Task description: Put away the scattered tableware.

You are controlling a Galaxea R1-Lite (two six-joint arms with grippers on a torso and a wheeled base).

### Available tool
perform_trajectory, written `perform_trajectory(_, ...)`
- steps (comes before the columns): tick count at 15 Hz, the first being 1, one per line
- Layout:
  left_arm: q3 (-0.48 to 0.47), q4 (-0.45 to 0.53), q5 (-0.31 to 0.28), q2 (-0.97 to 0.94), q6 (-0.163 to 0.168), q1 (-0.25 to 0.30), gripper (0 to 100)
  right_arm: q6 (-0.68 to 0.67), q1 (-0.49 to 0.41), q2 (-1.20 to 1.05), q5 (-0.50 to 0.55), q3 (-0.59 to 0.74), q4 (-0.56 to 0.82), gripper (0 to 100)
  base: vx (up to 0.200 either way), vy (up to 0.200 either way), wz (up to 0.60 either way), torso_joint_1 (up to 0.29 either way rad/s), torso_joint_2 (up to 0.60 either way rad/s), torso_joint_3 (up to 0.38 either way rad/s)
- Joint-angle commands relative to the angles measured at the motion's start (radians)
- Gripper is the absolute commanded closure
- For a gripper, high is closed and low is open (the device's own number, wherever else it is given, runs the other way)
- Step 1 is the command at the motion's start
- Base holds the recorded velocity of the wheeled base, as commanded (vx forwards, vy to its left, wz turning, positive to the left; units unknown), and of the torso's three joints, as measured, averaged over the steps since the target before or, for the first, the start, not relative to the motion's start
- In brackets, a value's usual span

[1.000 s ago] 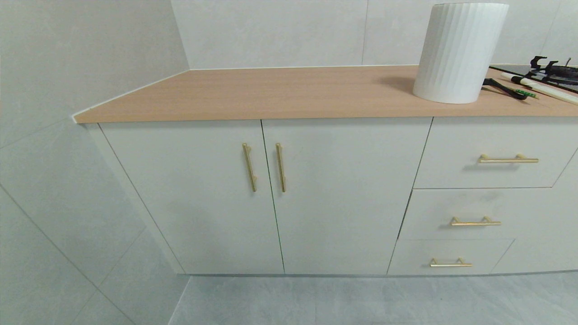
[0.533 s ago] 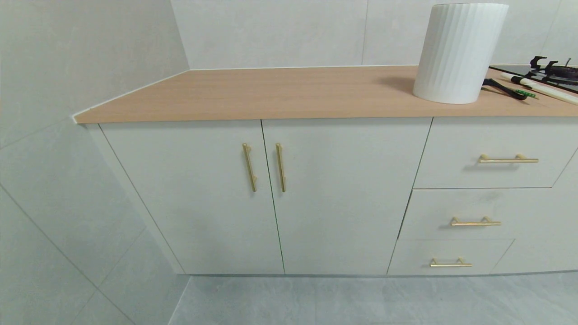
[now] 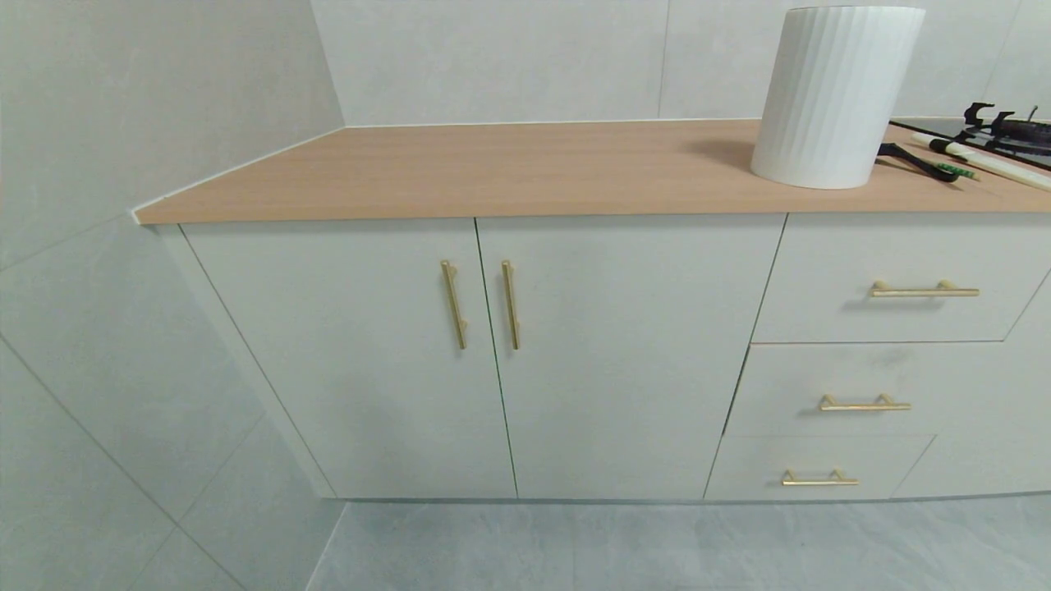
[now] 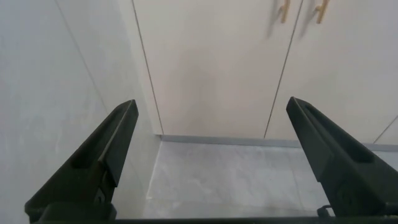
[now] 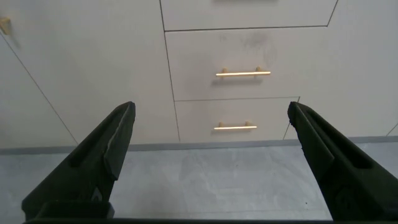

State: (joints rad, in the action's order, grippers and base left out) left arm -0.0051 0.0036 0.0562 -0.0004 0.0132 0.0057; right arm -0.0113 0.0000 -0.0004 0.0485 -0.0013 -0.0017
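I am looking at a light wooden countertop (image 3: 493,168) that runs across the upper half of the head view, with pale tiled wall (image 3: 493,57) behind it and down the left side, and grey floor (image 3: 657,546) along the bottom edge. Under the counter I count two cabinet doors (image 3: 345,353), both closed, with two vertical brass handles (image 3: 453,304) side by side at centre frame. To the right I count three drawers (image 3: 895,275), each with one horizontal brass handle (image 3: 924,290). One white ribbed container (image 3: 833,94) stands upright on the counter at upper right, its top just inside the frame. The scattered tableware (image 3: 985,160) lies on the counter just right of that container, at the right edge. I make out a black-handled piece (image 3: 907,158) partly hidden behind the container, a long pale stick-like piece and something with a green tip, but the exact count and kind are hard to tell. A black stove grate (image 3: 1006,127) sits behind them, cut off at the frame edge. The left gripper (image 4: 211,107) hangs low before the cabinet doors and floor with its jaws released wide, nothing between them. The right gripper (image 5: 211,109) faces the two lower drawers, jaws likewise spread wide and bare.
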Motion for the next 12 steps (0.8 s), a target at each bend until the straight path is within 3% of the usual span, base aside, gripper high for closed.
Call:
perform_trajectory(1, 0.005, -0.001, -0.001, 0.0, 0.008, 0.0, 0, 0.002, 0.0, 0.002, -0.002, 0.0, 0.003, 0, 0.0, 0.0, 0.0, 0.0, 0.0, 0.0)
perform_trajectory(4, 0.005, -0.004, -0.001, 0.0, -0.021, 0.0, 0, 0.013, 0.0, 0.0, -0.01, 0.0, 0.003, 0, 0.0, 0.0, 0.0, 0.0, 0.0, 0.0)
perform_trajectory(12, 0.005, -0.005, -0.001, 0.0, -0.018, 0.0, 0, 0.014, 0.0, 0.002, -0.012, 0.0, 0.003, 0, 0.0, 0.0, 0.0, 0.0, 0.0, 0.0)
